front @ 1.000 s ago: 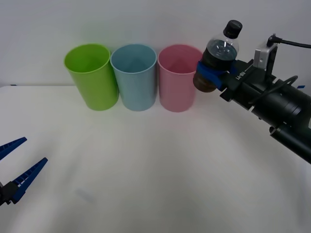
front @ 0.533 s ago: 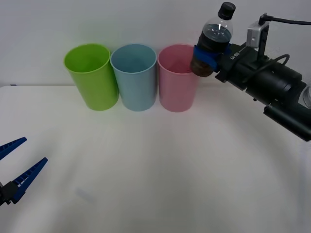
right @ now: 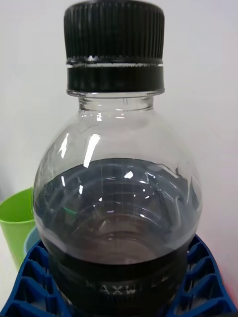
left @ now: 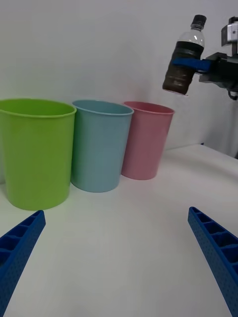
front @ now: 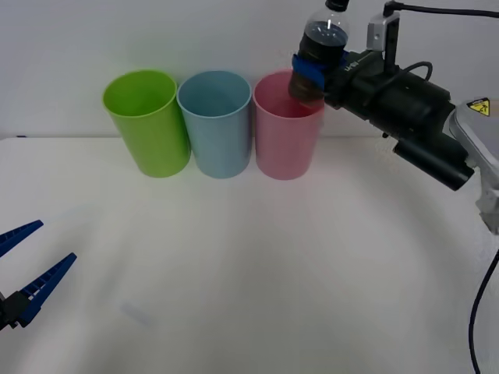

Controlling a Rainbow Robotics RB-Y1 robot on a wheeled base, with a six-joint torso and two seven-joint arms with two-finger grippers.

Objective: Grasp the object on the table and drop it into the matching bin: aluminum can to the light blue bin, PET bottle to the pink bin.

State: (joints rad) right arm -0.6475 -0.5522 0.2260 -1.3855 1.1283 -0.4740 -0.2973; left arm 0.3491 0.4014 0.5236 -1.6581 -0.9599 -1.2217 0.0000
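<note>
PET bottle [front: 318, 54] now above pink bin [front: 285, 128]

PET bottle [front: 319, 56] carried up and leftward by right gripper [front: 309, 70], now seemingly above pink bin [front: 286, 125] rim

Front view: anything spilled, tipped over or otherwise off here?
Nothing stands out. The three bins stand upright; the right gripper holds the capped PET bottle beside the pink bin rim. The left gripper waits open.

You've got the PET bottle [front: 318, 54], black-capped, dark label, tilted slightly, aloft above the pink bin [front: 285, 136] rim.
</note>
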